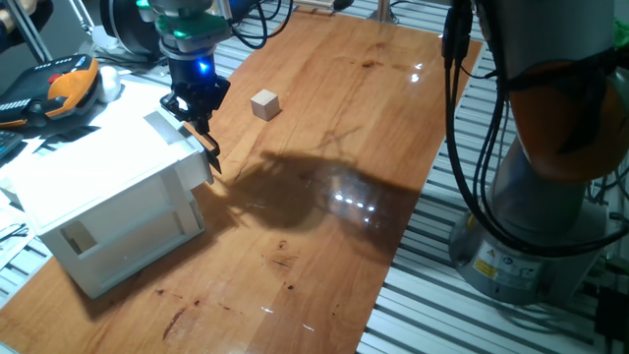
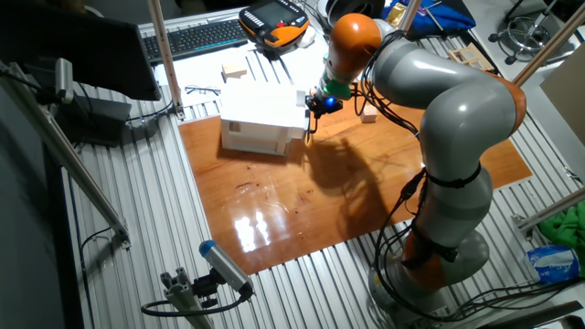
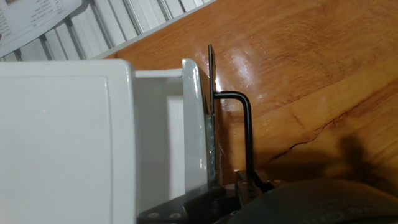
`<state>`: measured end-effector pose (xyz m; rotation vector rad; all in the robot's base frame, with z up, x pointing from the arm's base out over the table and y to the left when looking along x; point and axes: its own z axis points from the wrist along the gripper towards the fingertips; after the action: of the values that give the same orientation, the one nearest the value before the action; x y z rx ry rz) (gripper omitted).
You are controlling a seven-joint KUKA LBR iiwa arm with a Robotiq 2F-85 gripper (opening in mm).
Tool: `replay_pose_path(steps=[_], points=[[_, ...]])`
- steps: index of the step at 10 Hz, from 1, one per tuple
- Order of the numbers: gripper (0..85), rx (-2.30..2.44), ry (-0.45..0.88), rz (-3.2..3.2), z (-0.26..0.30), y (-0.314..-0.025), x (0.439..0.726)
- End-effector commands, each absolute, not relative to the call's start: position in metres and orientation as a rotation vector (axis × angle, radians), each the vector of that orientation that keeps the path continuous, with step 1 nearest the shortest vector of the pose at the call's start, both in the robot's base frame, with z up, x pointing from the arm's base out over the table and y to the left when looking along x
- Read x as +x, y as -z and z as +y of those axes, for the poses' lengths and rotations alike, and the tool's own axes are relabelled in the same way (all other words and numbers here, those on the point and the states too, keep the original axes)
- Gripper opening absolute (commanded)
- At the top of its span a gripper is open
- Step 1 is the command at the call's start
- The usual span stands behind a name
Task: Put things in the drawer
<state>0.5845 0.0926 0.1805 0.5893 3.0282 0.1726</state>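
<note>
The small beige wooden cube (image 1: 265, 104) sits on the wooden table, to the right of and beyond the gripper; it also shows in the other fixed view (image 2: 368, 117). The white cabinet (image 1: 98, 197) stands at the table's left. Its drawer (image 3: 198, 124) is pulled out a small way, with a gap behind the front panel. My gripper (image 1: 203, 138) is at the drawer front, shut on the black bar handle (image 3: 247, 124). In the hand view the gripper (image 3: 227, 186) closes around the handle's lower end. The drawer's inside is mostly hidden.
The cabinet's lower compartment (image 1: 84, 236) has no handle. An orange-and-black pendant (image 1: 59, 88) and papers lie beyond the table's left edge. The arm's grey base (image 1: 531, 226) stands to the right of the table. A keyboard (image 2: 196, 37) lies behind the cabinet.
</note>
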Motion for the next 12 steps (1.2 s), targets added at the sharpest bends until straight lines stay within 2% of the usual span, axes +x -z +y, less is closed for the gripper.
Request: replay_pose_path(steps=[1, 12], points=[[0.0, 0.588, -0.173, 3.028, 0.091, -0.18, 0.584], [0.0, 0.563, -0.171, 3.026, 0.078, -0.178, 0.579]])
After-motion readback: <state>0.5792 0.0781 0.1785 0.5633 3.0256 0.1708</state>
